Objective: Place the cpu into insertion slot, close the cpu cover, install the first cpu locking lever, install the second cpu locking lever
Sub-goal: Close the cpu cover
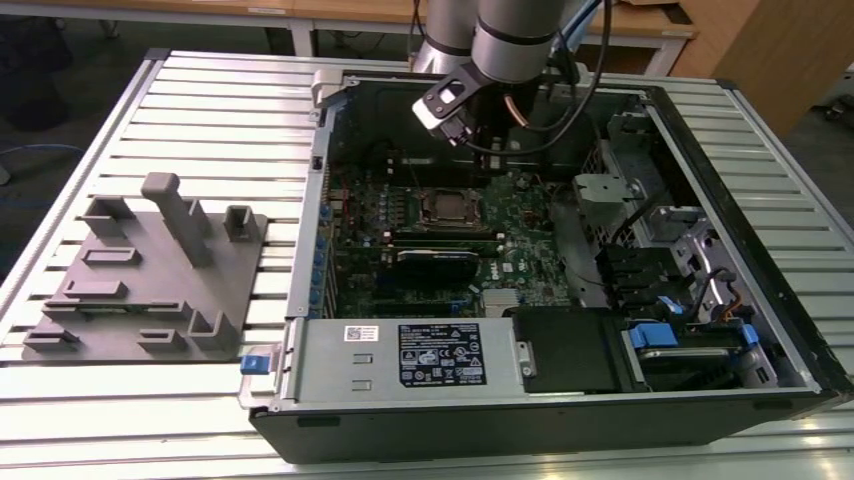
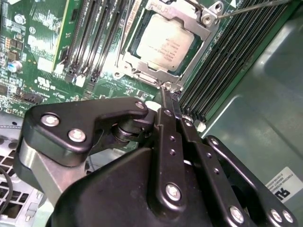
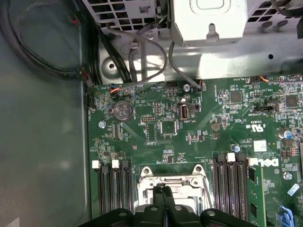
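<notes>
Silver-grey metal tops the cpu [image 2: 163, 42]. Sits flat in the insertion slot [image 1: 447, 207] on the green motherboard [image 3: 189, 123], inside the open computer case [image 1: 747, 200]. Framed by the cpu cover [image 2: 199, 45], which lies down over its edges and leaves the top bare through the cut-out.

Probably light, stiff and fragile, with a smooth lid that is slippery to pinch. Best taken by two opposite edges, kept level, never forced or dragged in the socket. Cover likely thin, slightly springy sheet metal, best pressed on the flat of its frame.

Thin wire locking lever [image 2: 251, 7] slanting away from one corner of the cover; cannot tell whether latched. Likely springy under load, best pushed near its free end.

Black gripper [image 2: 166, 101] poised just beside another corner of the cover, jaws pressed together with nothing seen between them.

Long black memory slots [image 2: 94, 38] flanking the socket on both sides.

White sticker [image 2: 286, 189] with black print on the grey case wall. Larger black-and-white label [image 1: 441, 367], dense with print and symbols, on the power supply housing [image 1: 360, 385]. White lettering scattered over the board.

Outside the case, on the slatted metal table [image 1: 200, 110], a grey fixture plate [image 1: 147, 270] with upright posts, well apart from the work.
</notes>
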You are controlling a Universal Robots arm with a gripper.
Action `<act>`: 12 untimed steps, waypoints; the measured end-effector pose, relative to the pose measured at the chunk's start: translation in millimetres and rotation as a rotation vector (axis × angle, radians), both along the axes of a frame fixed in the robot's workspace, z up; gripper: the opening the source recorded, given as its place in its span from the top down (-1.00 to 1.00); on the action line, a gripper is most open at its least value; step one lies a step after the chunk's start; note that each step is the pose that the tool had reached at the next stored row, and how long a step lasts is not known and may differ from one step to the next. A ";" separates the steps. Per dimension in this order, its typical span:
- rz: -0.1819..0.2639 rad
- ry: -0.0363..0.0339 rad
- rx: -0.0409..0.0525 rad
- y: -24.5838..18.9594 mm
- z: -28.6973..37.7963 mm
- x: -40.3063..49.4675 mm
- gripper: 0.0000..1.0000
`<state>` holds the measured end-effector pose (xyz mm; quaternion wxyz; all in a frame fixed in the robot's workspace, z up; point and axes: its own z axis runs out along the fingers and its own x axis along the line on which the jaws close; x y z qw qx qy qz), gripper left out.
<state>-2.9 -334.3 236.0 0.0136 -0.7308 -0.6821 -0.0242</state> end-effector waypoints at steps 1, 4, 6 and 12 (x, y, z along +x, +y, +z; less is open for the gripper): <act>0.000 0.0001 -0.0001 0.0 0.0 -0.3 0.79; 0.000 0.0001 0.0000 0.0 -0.2 -0.6 0.79; 0.000 0.0000 0.0001 0.0 -0.6 -1.6 0.79; 0.000 0.0001 0.0000 0.0 -0.6 -2.6 0.79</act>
